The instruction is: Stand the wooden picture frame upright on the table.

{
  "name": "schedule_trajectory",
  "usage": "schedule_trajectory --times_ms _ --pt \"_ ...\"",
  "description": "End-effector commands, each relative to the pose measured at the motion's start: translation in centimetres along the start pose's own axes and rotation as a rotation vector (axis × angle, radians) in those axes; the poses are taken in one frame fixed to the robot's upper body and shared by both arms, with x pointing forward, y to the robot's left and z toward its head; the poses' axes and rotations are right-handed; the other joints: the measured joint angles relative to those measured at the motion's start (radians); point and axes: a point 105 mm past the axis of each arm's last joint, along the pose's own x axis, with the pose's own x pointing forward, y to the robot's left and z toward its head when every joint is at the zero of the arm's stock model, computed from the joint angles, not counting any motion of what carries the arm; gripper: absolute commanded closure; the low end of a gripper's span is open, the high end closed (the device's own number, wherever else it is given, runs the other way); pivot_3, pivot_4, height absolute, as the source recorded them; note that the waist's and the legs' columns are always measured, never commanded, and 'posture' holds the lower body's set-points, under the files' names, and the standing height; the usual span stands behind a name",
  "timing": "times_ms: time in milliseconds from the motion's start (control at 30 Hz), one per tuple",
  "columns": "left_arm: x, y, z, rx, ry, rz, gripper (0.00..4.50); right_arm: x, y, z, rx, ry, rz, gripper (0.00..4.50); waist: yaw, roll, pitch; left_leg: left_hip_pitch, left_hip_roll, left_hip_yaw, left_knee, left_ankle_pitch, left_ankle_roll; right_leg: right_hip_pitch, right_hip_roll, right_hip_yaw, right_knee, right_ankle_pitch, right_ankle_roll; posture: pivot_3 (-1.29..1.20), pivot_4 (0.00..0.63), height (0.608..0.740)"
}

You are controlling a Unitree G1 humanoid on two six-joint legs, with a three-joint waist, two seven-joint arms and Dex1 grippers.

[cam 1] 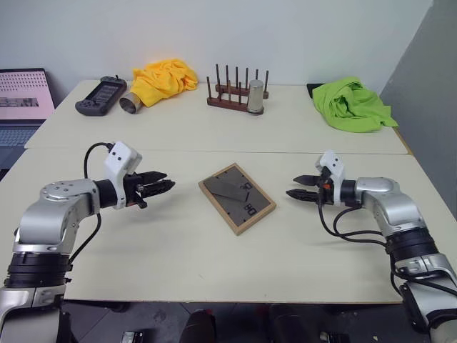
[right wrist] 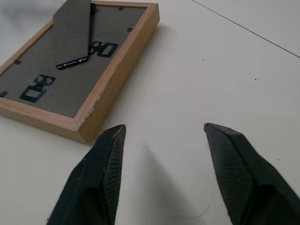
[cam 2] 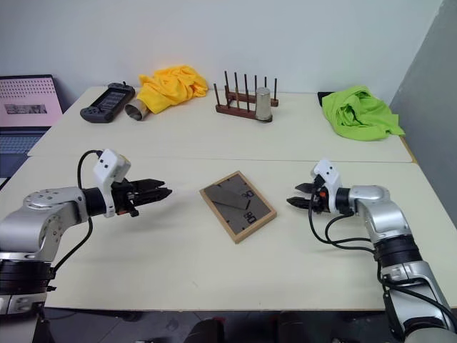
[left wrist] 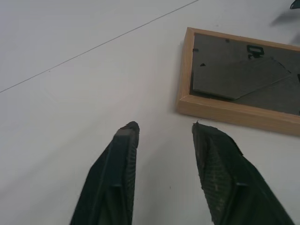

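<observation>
the left gripper [cam 1: 166, 186] and right gripper [cam 1: 295, 187], both spread and empty, flank the wooden picture frame [cam 1: 236, 197], lying back-up mid table [cam 1: 178, 250] with bare surface around its edges. the right wrist view reveals hanger clips on the frame's back.

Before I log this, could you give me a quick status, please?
Left gripper and right gripper open, empty. Frame flat, back up, between them. Nothing in the way.
</observation>
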Motion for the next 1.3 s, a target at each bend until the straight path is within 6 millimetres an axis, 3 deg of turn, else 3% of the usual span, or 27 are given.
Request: schedule_trajectory --times_ms 33,167,300,467,800,967,1167,1267,1300 --pt "1.3 -0.5 -0.1 0.048 -0.007 -0.003 3.56 1.1 0.1 1.2 -0.073 -0.023 -0.011 2.75 0.000 0.000 0.000 0.000 0.000 0.000 0.000 0.000 0.000 0.000 0.000 0.000 0.000 0.000 0.000 0.00 0.150 0.740" --pt "3.1 -1.3 -0.9 0.050 -0.004 -0.029 4.42 2.3 0.9 0.8 -0.092 -0.018 0.001 3.69 0.000 0.000 0.000 0.000 0.000 0.000 0.000 0.000 0.000 0.000 0.000 0.000 0.001 0.000 0.000 0.00 0.150 0.740" --pt "4.6 -1.8 -1.1 0.047 -0.013 -0.050 4.50 2.6 2.0 0.7 -0.095 -0.022 0.039 4.47 0.000 0.000 0.000 0.000 0.000 0.000 0.001 0.000 0.000 0.000 0.000 0.000 0.002 0.000 0.000 0.00 0.150 0.740" --pt "6.6 -3.2 -1.7 0.047 -0.017 -0.105 4.50 2.8 5.4 0.9 -0.094 -0.039 0.164 4.47 0.001 0.000 0.000 0.000 -0.001 0.000 0.001 0.000 0.000 0.000 0.000 0.000 0.003 0.000 0.000 0.00 0.150 0.740" --pt "9.3 -3.7 -0.4 0.059 -0.043 -0.153 4.50 2.8 8.1 1.2 -0.088 -0.030 0.255 4.47 0.000 0.000 0.000 0.001 -0.001 -0.001 0.002 0.000 0.000 0.000 0.000 0.000 0.005 0.000 0.000 0.00 0.150 0.740" --pt "9.3 -3.7 -1.1 0.069 0.001 -0.177 4.50 2.3 8.0 0.6 -0.094 0.004 0.249 4.47 0.000 0.000 0.000 0.001 -0.001 -0.001 0.002 0.000 0.000 0.000 0.000 0.000 0.005 0.000 0.000 0.00 0.150 0.740" --pt "6.7 -2.4 -2.1 0.043 0.077 -0.191 4.50 1.9 4.5 0.5 -0.099 0.018 0.070 4.47 -0.004 0.000 0.000 0.001 -0.001 -0.001 0.002 0.000 0.000 0.000 0.000 0.000 0.006 0.000 0.000 0.00 0.150 0.740" --pt "5.2 -2.4 -1.9 -0.037 0.078 -0.254 3.83 1.9 4.0 0.6 -0.109 0.011 0.045 4.50 -0.007 0.000 0.000 0.001 0.000 -0.001 0.001 0.000 0.000 -0.001 0.001 0.000 0.006 0.000 0.000 0.00 0.150 0.740" --pt "4.8 -2.7 -1.8 -0.072 0.081 -0.285 3.83 1.9 4.0 0.6 -0.105 0.007 0.039 4.50 -0.006 0.000 0.000 0.001 0.000 -0.001 0.001 0.000 0.000 -0.001 0.001 0.000 0.006 0.000 0.000 0.00 0.150 0.740"
